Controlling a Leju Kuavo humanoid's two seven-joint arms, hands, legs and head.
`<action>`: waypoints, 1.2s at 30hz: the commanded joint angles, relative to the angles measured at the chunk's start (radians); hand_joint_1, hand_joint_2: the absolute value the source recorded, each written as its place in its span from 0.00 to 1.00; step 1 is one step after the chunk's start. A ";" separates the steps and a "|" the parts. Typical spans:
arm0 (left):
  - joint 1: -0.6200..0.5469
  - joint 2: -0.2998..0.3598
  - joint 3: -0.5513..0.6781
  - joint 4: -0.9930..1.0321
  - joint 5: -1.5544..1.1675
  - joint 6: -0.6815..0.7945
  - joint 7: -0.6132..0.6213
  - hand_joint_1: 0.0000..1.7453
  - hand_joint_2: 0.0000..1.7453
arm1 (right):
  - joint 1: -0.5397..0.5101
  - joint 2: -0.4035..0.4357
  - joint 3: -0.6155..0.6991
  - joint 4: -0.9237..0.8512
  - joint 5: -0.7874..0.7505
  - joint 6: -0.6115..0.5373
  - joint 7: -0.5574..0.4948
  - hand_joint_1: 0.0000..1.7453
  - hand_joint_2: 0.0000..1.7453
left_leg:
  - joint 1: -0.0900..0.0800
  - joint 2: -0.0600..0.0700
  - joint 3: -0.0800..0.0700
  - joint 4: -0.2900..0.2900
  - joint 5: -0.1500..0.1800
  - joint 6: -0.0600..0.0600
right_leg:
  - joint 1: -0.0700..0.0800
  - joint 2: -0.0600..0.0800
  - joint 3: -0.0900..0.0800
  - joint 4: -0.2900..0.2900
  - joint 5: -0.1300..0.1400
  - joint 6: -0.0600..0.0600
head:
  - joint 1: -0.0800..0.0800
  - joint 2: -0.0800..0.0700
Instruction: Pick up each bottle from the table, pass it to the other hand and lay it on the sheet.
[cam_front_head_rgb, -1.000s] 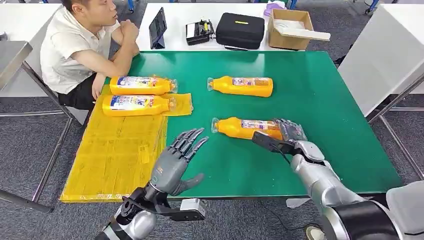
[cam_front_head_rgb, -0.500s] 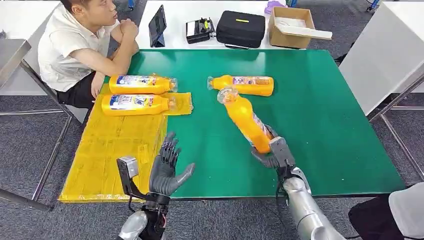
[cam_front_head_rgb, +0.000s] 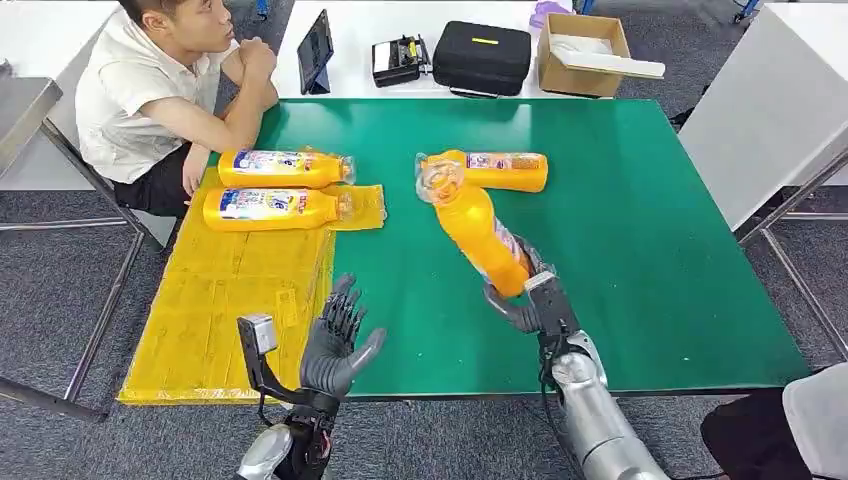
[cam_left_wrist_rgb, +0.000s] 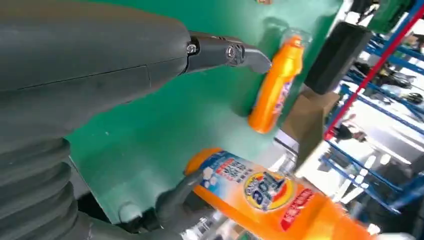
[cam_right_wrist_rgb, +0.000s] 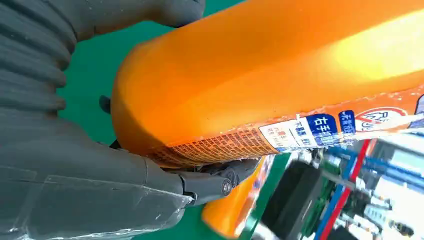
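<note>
Near the front edge of the green desk, the right hand grips an orange bottle by its base, fingers wrapped around the lower end. This held bottle is lifted off the desk and tilted, its clear neck pointing toward 11 o'clock. The right wrist view shows its orange body and printed label close up, with the thumb pressed against one side.

At 7 o'clock from that bottle, the left hand is raised over the desk's front edge, palm turned toward the held bottle, fingers spread apart and holding nothing. From the left wrist view, the label of the held bottle faces the open palm, just apart from it.

Behind the held bottle's neck, at about 12 o'clock, a second orange bottle lies on its side on the desk, with its cap end at 9 o'clock; in the head view the two overlap there, and I cannot tell whether they touch.

A yellow sheet covers the desk's left part. Two more bottles lie on their sides at its far end: a rear bottle and a front bottle, side by side.

A seated person leans on the desk's far left corner. Beyond, a white table carries a black case and a cardboard box.
</note>
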 joint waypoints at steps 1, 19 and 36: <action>-0.101 0.002 -0.067 0.082 -0.222 0.162 -0.097 0.00 1.00 | -0.068 0.056 0.267 0.042 0.059 -0.011 0.060 1.00 1.00 | 0.001 0.004 0.002 0.000 -0.001 -0.001 | 0.001 0.003 0.001 0.000 0.000 -0.003 | 0.000 0.000; -0.093 -0.035 0.076 -0.014 -0.054 -0.002 -0.027 0.00 1.00 | -0.108 0.086 0.565 0.043 0.099 -0.099 0.141 1.00 1.00 | 0.001 0.003 0.001 0.000 -0.001 0.000 | 0.001 0.002 0.001 0.000 0.000 -0.002 | 0.000 0.000; -0.081 -0.045 0.143 -0.094 0.128 -0.156 -0.027 1.00 1.00 | -0.065 0.097 0.533 0.071 -0.065 0.053 0.051 0.00 1.00 | 0.002 0.001 0.001 0.000 -0.001 0.000 | 0.002 -0.001 0.001 0.000 -0.001 -0.003 | 0.000 0.000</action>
